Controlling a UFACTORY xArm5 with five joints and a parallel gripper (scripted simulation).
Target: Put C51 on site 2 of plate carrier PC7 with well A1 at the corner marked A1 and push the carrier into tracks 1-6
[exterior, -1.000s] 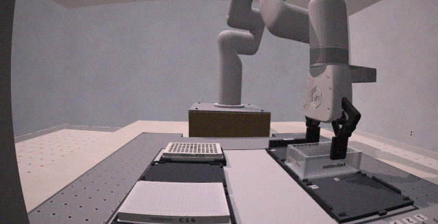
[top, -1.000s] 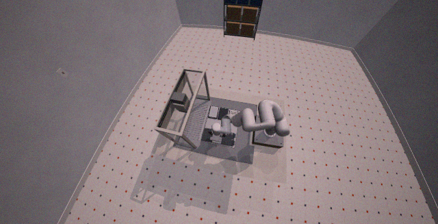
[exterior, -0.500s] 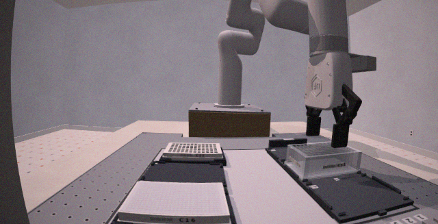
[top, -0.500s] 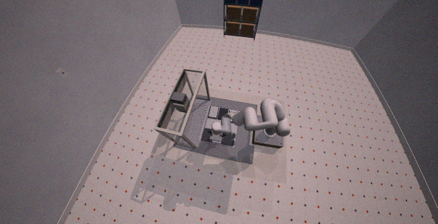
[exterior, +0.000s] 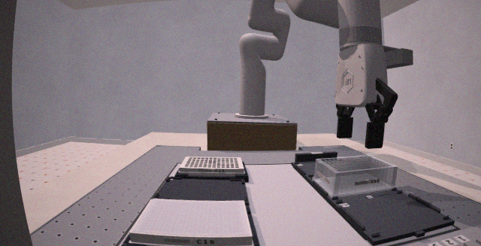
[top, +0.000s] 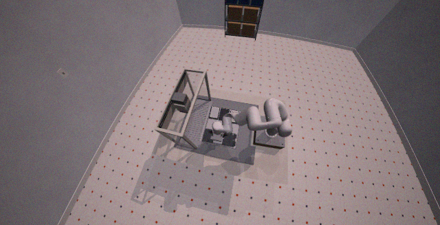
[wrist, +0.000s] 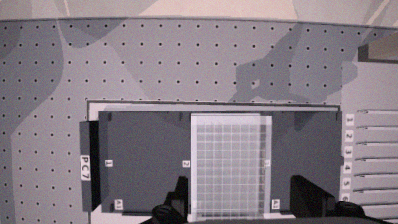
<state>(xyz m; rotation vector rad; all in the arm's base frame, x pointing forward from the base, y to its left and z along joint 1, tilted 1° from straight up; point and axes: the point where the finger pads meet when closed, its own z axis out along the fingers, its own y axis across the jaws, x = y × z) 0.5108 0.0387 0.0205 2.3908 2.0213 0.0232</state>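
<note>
The clear deep-well block C51 (exterior: 355, 174) lies level on the middle site, marked 2, of the dark carrier PC7 (exterior: 376, 201). In the wrist view the block (wrist: 231, 167) sits between the marks 2 and 3, with the PC7 handle label (wrist: 85, 167) at the left end. Sites 1 and 3 are bare. My gripper (exterior: 358, 137) is open and empty, a little above the block; its fingers straddle the block's near edge without touching it. C15 (exterior: 211, 165) and C16 (exterior: 193, 223) lie on their nests, and the nest between them (exterior: 203, 189) is bare.
The numbered tracks (wrist: 372, 150) begin just right of the carrier's end, tracks 1 to 6 (wrist: 348, 150) in line with it. The robot base block (exterior: 252, 133) stands behind the nests. The framed instrument (top: 182, 104) rises beyond the rails.
</note>
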